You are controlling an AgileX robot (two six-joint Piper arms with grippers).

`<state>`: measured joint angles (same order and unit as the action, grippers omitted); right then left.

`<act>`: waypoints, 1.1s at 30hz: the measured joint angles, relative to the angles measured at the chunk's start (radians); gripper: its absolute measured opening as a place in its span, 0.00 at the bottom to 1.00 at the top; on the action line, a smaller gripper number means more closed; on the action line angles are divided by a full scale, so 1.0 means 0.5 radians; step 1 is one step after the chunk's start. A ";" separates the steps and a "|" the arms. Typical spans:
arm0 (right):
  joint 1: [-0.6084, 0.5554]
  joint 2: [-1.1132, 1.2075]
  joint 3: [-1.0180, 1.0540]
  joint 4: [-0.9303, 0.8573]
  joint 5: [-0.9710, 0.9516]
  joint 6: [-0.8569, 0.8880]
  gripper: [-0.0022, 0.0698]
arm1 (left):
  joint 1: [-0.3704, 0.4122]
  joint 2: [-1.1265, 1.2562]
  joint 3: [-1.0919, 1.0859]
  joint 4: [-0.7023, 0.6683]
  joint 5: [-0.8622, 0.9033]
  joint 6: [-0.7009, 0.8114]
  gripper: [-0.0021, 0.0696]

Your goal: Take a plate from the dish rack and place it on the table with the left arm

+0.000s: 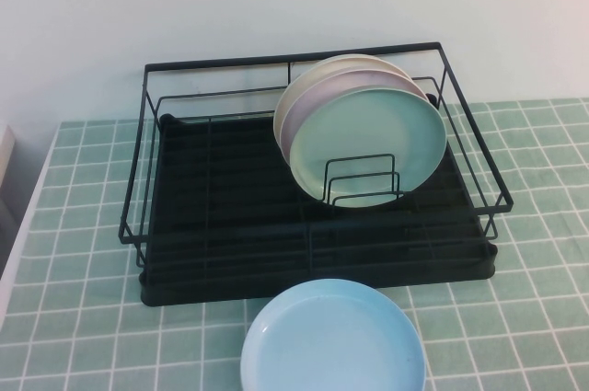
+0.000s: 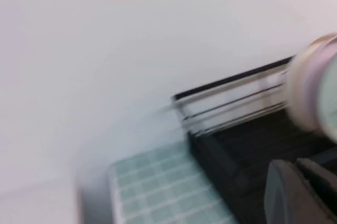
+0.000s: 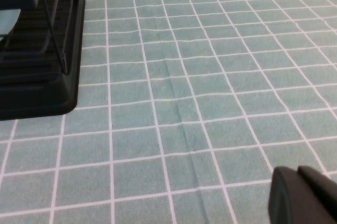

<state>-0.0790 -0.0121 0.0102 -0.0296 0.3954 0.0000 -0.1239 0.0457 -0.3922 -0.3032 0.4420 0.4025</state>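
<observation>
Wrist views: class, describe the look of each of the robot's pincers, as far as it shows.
Only a corner of each shows. The left pincer, near the dish rack, is matte dark grey, smooth and rounded, with no markings or cables visible. The right pincer, over the tiled table, looks the same. The high view shows neither arm.

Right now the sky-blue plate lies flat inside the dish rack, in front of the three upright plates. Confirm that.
Not quite. The high view shows the sky-blue plate lying flat on the table, outside the dish rack and in front of it. Three plates do stand upright in the rack. Neither gripper shows in that view; the left gripper is shut.
</observation>
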 joint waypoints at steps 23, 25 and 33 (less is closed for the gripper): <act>0.000 0.000 0.000 0.000 0.000 0.000 0.03 | 0.252 -0.121 0.813 0.506 -0.226 -0.580 0.03; 0.000 0.000 0.000 0.000 0.000 0.000 0.03 | 0.252 -0.121 0.813 0.506 -0.226 -0.597 0.03; 0.000 0.000 0.000 0.000 0.000 0.000 0.03 | 0.252 -0.121 0.813 0.506 -0.226 -0.616 0.03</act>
<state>-0.0790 -0.0121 0.0102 -0.0296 0.3954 0.0000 0.0022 -0.0148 0.0140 -0.0502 0.3288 0.0946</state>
